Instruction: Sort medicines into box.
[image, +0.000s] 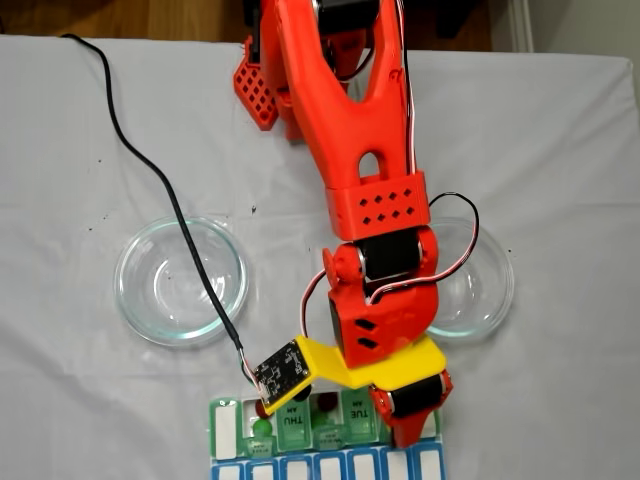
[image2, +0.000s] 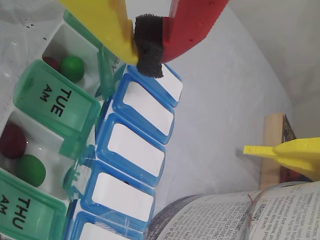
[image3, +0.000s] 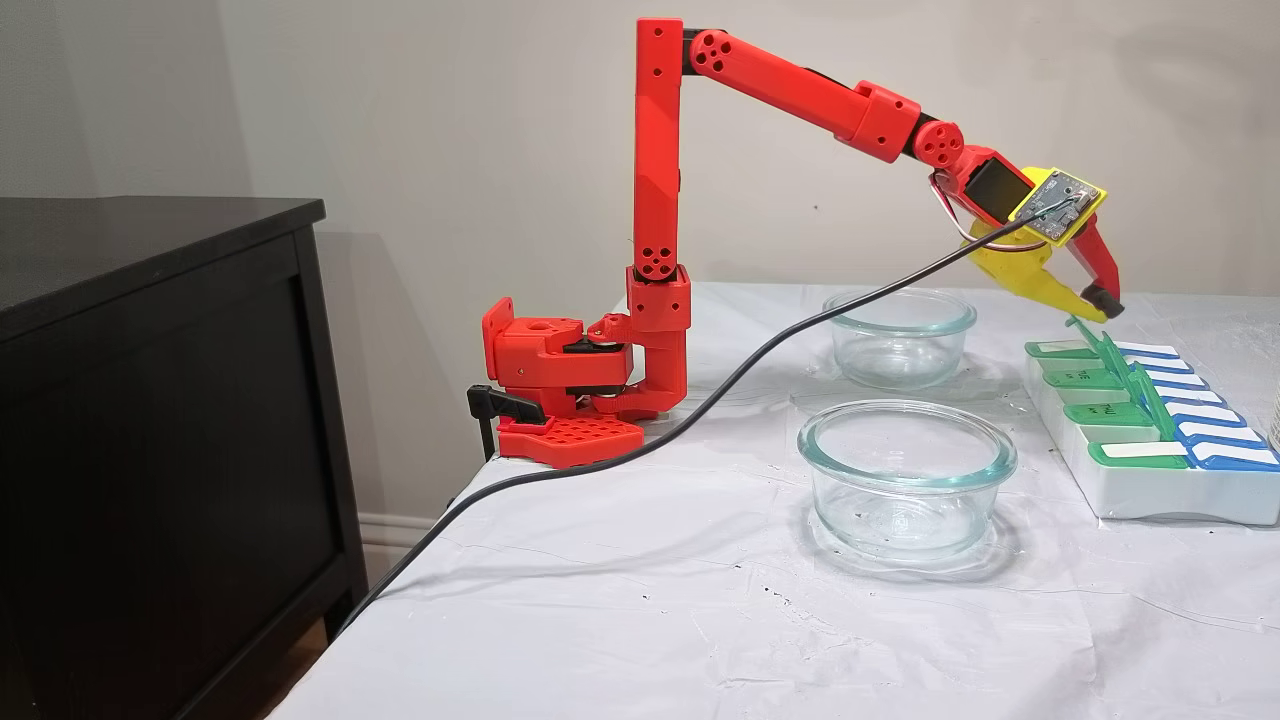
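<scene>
Medicines sit in the pill box (image2: 135, 150), which lies at the near edge of the white tablecloth (image: 560, 150) in a fixed view from above, below two glass dishes (image: 182, 281) that look empty. In the wrist view, a dark red pill (image2: 12, 141) and a green pill (image2: 31, 170) share one open white compartment between the closed green lids marked TUE and THU, and a second green pill (image2: 73, 67) lies beside a red one (image2: 51, 63) in the next open compartment. A row of blue lids with white labels stays closed alongside. The orange arm (image3: 800, 95) reaches out over the box from its base clamped at the table's far edge. The gripper (image2: 149, 47) hovers just above the blue-lidded row, its yellow and red jaws drawn together on their black foam pad with nothing visible between them; it seems to carry no pill. The risk from here, as a judgement, is that the jaws hang close to the upright green lids, so a low or sideways move could knock a lid shut, shift the light box, or jolt the round pills out of their compartments. A black cable (image: 160, 180) trails across the left dish and could snag.
</scene>
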